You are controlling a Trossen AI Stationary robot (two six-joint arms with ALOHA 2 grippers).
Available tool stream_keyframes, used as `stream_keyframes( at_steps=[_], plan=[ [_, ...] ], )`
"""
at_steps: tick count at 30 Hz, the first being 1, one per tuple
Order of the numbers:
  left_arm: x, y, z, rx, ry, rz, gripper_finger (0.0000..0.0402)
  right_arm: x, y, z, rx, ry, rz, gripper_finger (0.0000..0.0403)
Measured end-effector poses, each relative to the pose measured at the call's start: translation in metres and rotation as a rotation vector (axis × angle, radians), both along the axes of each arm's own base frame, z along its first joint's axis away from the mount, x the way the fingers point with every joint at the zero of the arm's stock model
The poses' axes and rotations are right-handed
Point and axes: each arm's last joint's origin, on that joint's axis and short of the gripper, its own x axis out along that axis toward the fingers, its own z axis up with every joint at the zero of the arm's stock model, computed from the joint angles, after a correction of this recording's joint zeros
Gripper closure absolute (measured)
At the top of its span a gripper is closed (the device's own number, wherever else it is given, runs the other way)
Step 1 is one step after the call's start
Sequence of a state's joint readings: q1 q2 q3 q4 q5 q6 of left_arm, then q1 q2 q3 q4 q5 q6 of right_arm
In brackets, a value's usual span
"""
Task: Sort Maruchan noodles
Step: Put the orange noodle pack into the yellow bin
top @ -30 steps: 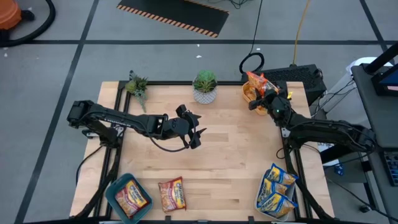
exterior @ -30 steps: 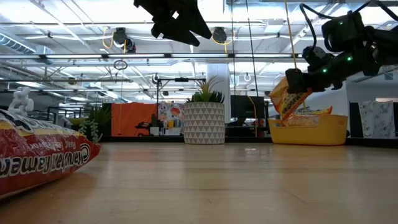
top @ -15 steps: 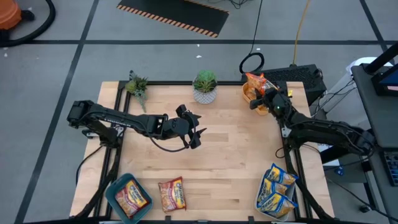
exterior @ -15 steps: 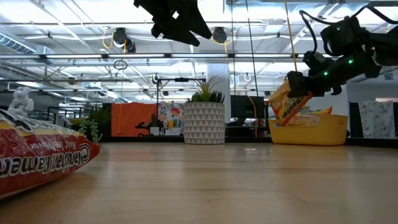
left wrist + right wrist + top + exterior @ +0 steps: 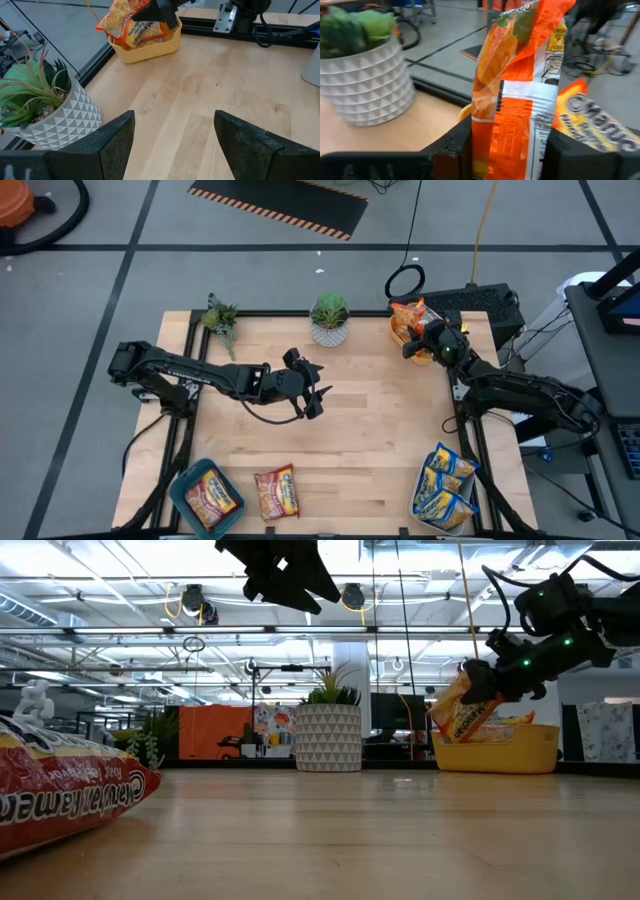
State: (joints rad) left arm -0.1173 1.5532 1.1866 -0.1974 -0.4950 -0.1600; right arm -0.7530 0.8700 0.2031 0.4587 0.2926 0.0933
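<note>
My right gripper [image 5: 420, 340] is at the table's far right corner, shut on an orange Maruchan packet [image 5: 407, 312] over the yellow bin [image 5: 398, 332]. More orange-yellow packets [image 5: 495, 725] lie in that bin. My left gripper [image 5: 318, 394] hangs open above the middle of the table with nothing between its fingers [image 5: 120, 145]. A red packet [image 5: 277, 491] lies flat on the table near the front edge. Another red one lies in the teal bin [image 5: 183, 488]. Blue-and-yellow packets [image 5: 445, 480] fill the pale bin at the front right. My right gripper pinches the orange packet's lower part [image 5: 512, 120] between its two fingers [image 5: 455, 147]. The fingers come at it nearly level, slanting from the table's near right side. The packet stands tilted, its top toward the far edge and its lower corner [image 5: 440, 732] at the bin's rim. I cannot tell whether that corner rests there.
A white patterned plant pot [image 5: 329, 330] stands at the far edge, left of the yellow bin. A smaller plant [image 5: 220, 318] sits at the far left corner. Bare wood [image 5: 380, 440] lies between the arms and the front bins.
My right gripper has come down a little and turned, carrying the orange packet over the yellow bin. The packet has tipped further and sunk slightly toward the bin's rim.
</note>
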Motion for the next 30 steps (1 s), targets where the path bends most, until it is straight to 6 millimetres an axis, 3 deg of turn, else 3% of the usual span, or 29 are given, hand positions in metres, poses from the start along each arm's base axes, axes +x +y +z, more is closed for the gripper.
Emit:
stream_keyframes(
  at_steps=[10,30],
  plan=[
    [0.0,0.0,0.0,0.0,0.0,0.0,0.0124,-0.005,-0.004,-0.002,0.023,0.016,-0.007,0.0231],
    [0.0,0.0,0.0,0.006,0.004,-0.004,0.0124,-0.011,0.0,-0.003,0.06,0.052,-0.018,0.0216]
  ],
)
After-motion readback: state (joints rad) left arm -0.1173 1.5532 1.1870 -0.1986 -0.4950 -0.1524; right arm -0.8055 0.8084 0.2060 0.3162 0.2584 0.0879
